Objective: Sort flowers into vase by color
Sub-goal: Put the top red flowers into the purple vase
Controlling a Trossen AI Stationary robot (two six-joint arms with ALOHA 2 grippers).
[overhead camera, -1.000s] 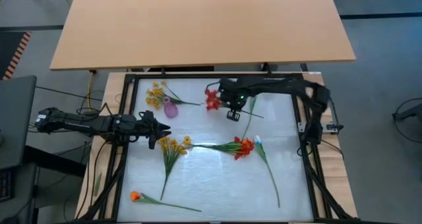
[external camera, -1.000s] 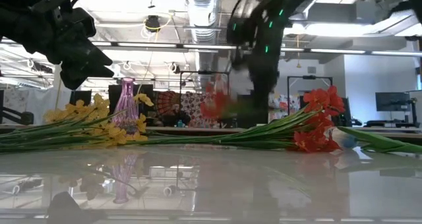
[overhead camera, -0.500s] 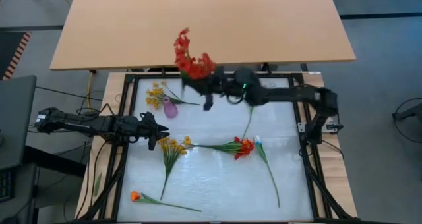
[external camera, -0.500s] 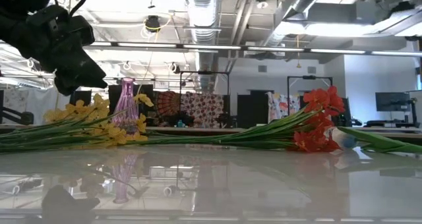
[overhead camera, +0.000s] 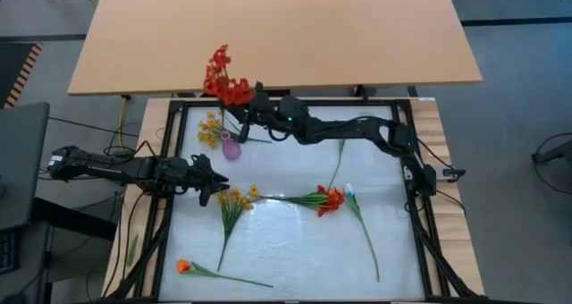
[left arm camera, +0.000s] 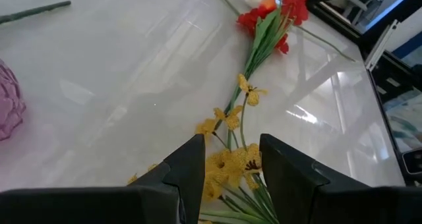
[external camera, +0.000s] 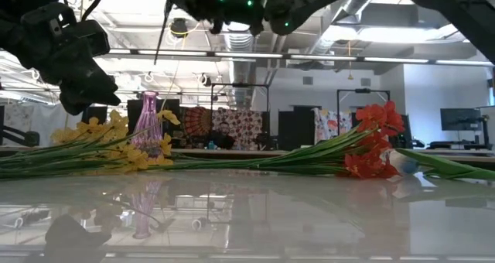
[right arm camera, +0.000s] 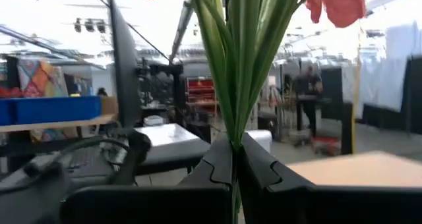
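High view has the red spray (overhead camera: 222, 79) up in the air at the far left of the table (overhead camera: 295, 241), blooms hanging out past the far edge, just above the little pink vase (overhead camera: 231, 148). Its stems are clamped in the right gripper (overhead camera: 253, 107), and in the right wrist view the fingers are squeezed tight on the green stems (right arm camera: 232, 59) with the blooms above them. So the long axis runs from the grip out to the flower heads, pointing far and left.

My guess is it handles super light and floppy: thin stems that bend, heads that wobble, nothing breakable. Grabbing low on the bundled stems looks right, since it keeps the cut ends free to drop into the vase neck.

Further out, a yellow bunch (overhead camera: 213, 125) is right beside the vase. The left gripper (overhead camera: 211, 186) hovers at the left side over another yellow spray (left arm camera: 232, 163), fingers partly apart and holding nothing. A red bunch (overhead camera: 327, 199) lies mid-table and an orange flower (overhead camera: 184, 266) sits near-left.
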